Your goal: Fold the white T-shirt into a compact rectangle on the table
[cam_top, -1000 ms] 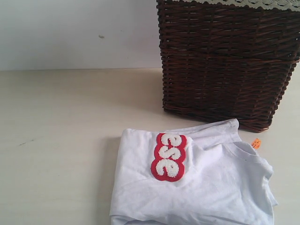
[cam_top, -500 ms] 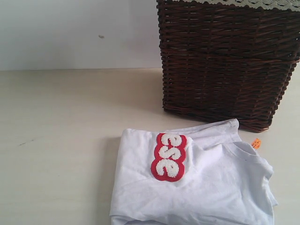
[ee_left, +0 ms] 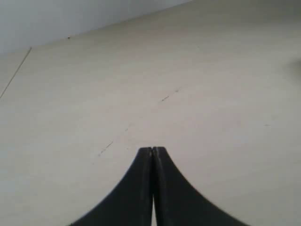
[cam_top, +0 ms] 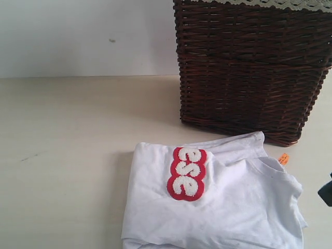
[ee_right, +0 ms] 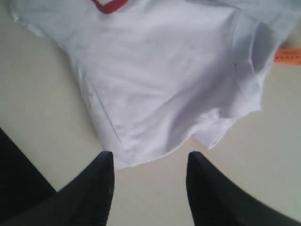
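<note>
Here the white T-shirt [cam_top: 233, 207] lies folded into a rough rectangle on the worktop [cam_top: 67, 155], low and right of centre in the exterior view. Its fuzzy white lettering on a red band [cam_top: 185, 174] faces up, and a small orange tag [cam_top: 282, 158] pokes out beside the collar. Just behind it stands a dark wicker basket [cam_top: 249, 67] with a lace-edged liner [cam_top: 270, 3] at its rim; whether shirt and basket touch I cannot tell. At its right edge that view catches a dark sliver [cam_top: 327, 193], too little to tell what it is. The right wrist view gives more: the right hand [ee_right: 149, 157] hovers with its fingers apart, holding nothing, just off a loose hem of the shirt, with the tag and a corner of the red band beyond. Only the left wrist view shows the left hand [ee_left: 152, 149], its fingers pressed together over bare, lightly scuffed worktop.
</note>
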Tool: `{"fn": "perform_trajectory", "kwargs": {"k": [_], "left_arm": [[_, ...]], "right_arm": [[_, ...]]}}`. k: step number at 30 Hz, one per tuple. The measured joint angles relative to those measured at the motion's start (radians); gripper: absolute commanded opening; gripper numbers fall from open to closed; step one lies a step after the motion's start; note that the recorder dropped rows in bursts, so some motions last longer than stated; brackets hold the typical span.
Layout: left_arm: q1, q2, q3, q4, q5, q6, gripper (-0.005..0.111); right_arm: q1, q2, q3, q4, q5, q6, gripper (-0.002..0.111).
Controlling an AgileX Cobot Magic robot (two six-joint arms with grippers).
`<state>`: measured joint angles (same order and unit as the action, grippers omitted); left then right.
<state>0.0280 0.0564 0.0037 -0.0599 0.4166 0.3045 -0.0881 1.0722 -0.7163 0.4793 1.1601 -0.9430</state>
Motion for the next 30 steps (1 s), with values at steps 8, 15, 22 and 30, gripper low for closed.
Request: {"fn": "perform_trajectory", "kwargs": {"k": [8,15,22,30], "left_arm": [[0.0,0.0,0.0,0.0,0.0,0.002,0.0],[0.0,0.0,0.0,0.0,0.0,0.002,0.0],[0.0,0.0,0.0,0.0,0.0,0.002,0.0],[0.0,0.0,0.0,0.0,0.0,0.002,0.0]], "right_arm": [[0.0,0.139,-0.015,0.02,-0.094,0.063,0.047],[0.0,0.302,-0.015,0.097,-0.087,0.09,0.047],[0.0,0.317,-0.015,0.049,-0.173,0.195,0.047],[0.004,0.325,-0.007,0.137,0.019,-0.221,0.042]]}}
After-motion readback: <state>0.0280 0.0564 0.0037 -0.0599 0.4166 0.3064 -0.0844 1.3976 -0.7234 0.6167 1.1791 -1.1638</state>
